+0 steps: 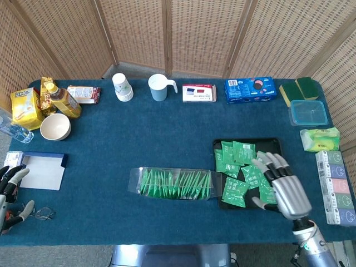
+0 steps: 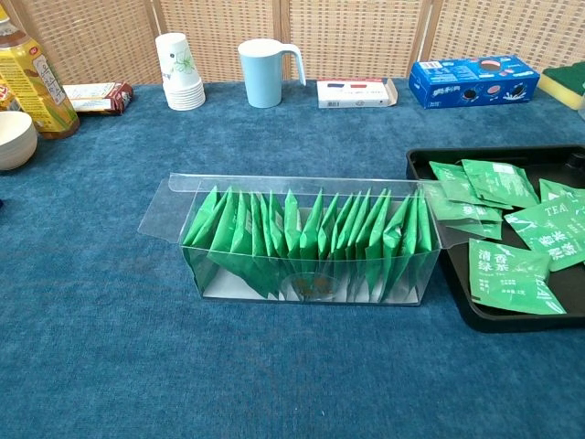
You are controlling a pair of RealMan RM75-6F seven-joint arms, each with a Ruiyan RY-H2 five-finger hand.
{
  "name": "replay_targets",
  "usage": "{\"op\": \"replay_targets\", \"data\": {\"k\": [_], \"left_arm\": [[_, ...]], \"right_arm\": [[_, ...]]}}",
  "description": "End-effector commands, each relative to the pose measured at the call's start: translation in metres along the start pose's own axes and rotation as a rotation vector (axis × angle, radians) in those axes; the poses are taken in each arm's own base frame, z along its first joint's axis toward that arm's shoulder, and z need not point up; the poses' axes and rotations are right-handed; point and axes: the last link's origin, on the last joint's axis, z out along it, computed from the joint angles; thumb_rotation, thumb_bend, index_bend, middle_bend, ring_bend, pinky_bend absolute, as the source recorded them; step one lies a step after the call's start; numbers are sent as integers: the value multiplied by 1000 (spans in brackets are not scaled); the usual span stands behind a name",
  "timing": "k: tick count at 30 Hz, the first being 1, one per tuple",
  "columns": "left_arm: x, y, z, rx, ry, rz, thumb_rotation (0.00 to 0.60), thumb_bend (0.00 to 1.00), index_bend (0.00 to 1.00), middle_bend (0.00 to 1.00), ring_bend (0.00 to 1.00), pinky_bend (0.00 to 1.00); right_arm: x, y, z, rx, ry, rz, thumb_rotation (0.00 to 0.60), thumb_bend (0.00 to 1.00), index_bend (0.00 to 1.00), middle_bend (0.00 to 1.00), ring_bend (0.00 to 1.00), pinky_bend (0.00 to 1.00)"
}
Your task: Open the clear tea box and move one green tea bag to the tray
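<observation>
The right hand (image 1: 282, 188) hovers over the tray's (image 1: 219, 146) right half, fingers spread, holding nothing; the left hand (image 1: 10, 192) sits far left of that tray, fingers apart, empty.

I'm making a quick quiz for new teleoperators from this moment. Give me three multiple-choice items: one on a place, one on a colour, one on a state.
1. Where is the right hand?
A. over the black tray
B. on the mug
C. inside the tea box

2. What colour is the cookie box at the far edge?
A. red
B. blue
C. yellow

3. How is the tea box's lid?
A. taped shut
B. missing
C. folded open

Answers:
1 A, the hand hangs above the tea bags in the tray's right part.
2 B, its printed face is blue.
3 C, the clear flap sticks out and the bags stand uncovered.
</observation>
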Motion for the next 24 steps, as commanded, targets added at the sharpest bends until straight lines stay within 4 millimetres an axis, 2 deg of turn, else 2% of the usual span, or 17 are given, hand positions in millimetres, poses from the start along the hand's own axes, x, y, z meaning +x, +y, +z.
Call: {"op": "replay_targets", "data": {"k": [1, 10, 13, 24], "left_arm": [[1, 0, 2, -4, 4, 4, 600, 291, 144, 134, 66, 263], [2, -3, 13, -3, -2, 17, 600, 291, 144, 134, 66, 263], [0, -4, 17, -5, -9, 17, 600, 291, 144, 134, 66, 263], [-5, -5, 28, -11, -24, 20, 600, 291, 144, 134, 66, 263]], "right_arm": [[-2, -27, 21, 150, -78, 58, 600, 133, 118, 0, 0, 0], [-22, -74, 65, 320, -231, 50, 600, 130, 98, 0, 0, 0], [-31, -85, 79, 339, -251, 24, 600, 130, 90, 0, 0, 0], [-54, -95, 113, 278, -311, -84, 600, 128, 79, 0, 0, 0]]}}
